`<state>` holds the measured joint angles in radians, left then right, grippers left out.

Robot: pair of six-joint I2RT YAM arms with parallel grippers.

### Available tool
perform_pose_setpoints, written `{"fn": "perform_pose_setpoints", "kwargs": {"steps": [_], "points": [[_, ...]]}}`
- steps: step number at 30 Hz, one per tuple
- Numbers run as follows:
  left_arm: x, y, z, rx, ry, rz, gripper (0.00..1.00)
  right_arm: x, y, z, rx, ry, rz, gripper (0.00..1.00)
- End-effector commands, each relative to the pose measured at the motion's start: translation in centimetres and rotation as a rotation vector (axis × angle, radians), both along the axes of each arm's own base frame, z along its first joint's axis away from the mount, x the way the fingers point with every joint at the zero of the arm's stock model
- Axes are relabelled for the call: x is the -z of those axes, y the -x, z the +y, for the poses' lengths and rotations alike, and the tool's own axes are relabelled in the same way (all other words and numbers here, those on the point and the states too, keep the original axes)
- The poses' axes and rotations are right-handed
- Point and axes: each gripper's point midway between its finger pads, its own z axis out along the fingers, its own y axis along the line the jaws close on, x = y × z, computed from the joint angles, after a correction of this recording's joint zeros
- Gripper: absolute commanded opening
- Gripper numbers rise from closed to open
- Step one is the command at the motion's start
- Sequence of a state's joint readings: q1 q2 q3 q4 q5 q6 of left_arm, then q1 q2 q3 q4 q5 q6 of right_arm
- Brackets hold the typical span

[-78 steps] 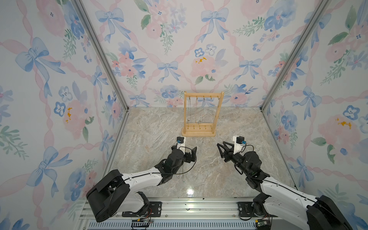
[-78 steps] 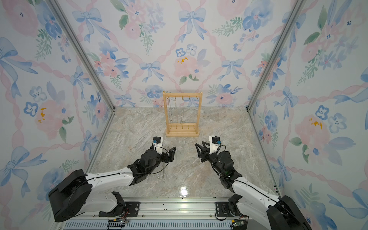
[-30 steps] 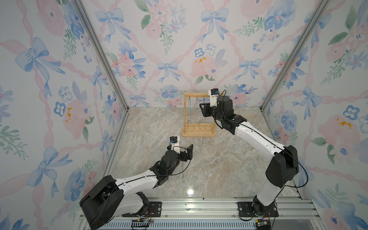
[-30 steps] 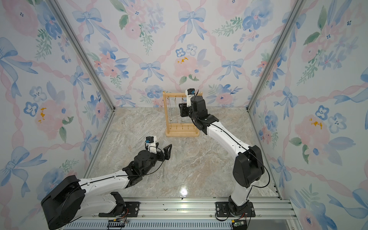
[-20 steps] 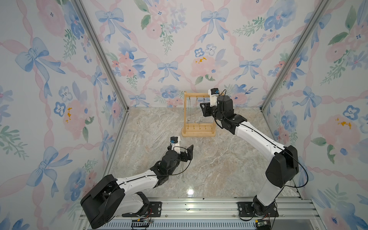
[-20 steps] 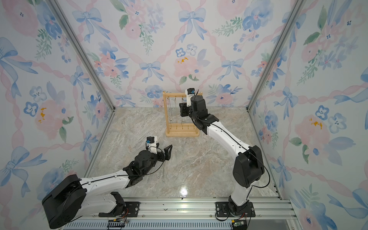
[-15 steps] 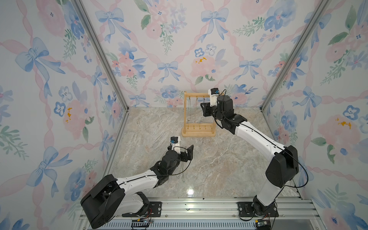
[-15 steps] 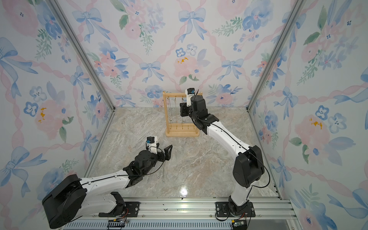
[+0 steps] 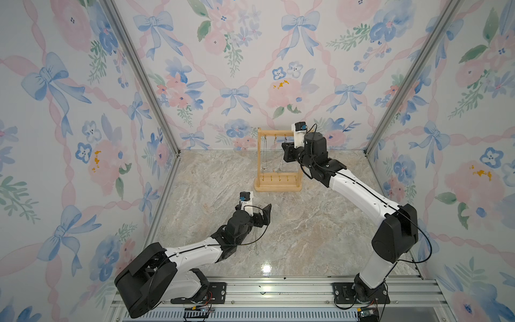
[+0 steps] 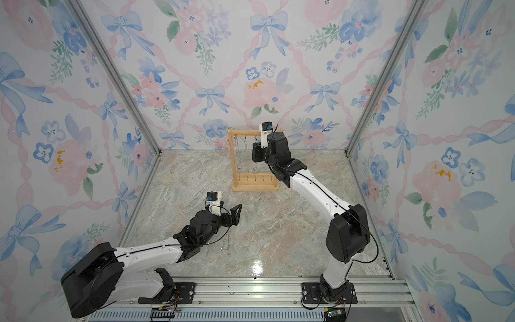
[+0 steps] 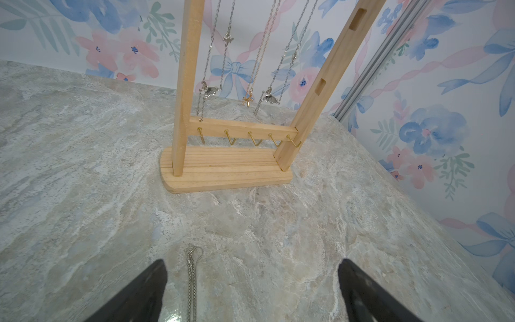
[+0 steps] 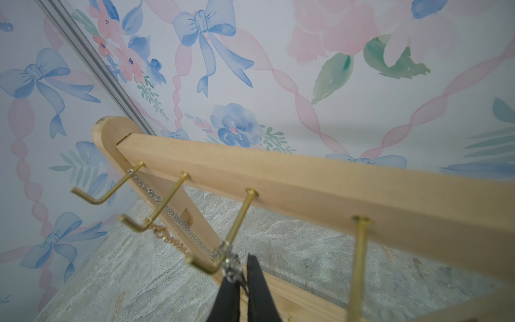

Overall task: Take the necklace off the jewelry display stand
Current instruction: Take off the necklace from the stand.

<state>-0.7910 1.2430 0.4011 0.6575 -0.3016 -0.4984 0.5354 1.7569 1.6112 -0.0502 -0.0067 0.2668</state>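
Jewelry display stand (image 9: 277, 187) stands at the back of the desk (image 9: 306, 228), unmoved. Right fingers (image 12: 257, 287), half apart a second ago, are now clenched on the silver necklace (image 12: 230, 262) hanging from a top-bar hook (image 12: 238, 223). Left fingers (image 11: 139, 295) stay spread above a loose chain (image 11: 191, 278).

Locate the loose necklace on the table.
In the left wrist view, the loose necklace lies on the table by the left end effector, short of the jewelry display stand.
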Motion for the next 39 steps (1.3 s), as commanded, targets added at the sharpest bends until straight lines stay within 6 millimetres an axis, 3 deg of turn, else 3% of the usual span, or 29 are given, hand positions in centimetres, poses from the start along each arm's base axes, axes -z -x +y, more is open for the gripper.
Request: {"fn": "perform_pose_setpoints", "kwargs": {"steps": [1, 10, 39], "points": [[-0.2, -0.3, -0.3, 0.009, 0.014, -0.003, 0.98, -1.6, -0.1, -0.4, 0.002, 0.004, -0.029, 0.08], [-0.2, -0.3, -0.5, 0.018, 0.013, 0.001, 0.98, -2.5, 0.5, -0.6, -0.004, 0.006, -0.044, 0.00], [-0.1, -0.3, -0.6, 0.024, 0.014, 0.006, 0.98, -5.7, 3.7, 0.4, -0.075, -0.008, -0.064, 0.00]]}}
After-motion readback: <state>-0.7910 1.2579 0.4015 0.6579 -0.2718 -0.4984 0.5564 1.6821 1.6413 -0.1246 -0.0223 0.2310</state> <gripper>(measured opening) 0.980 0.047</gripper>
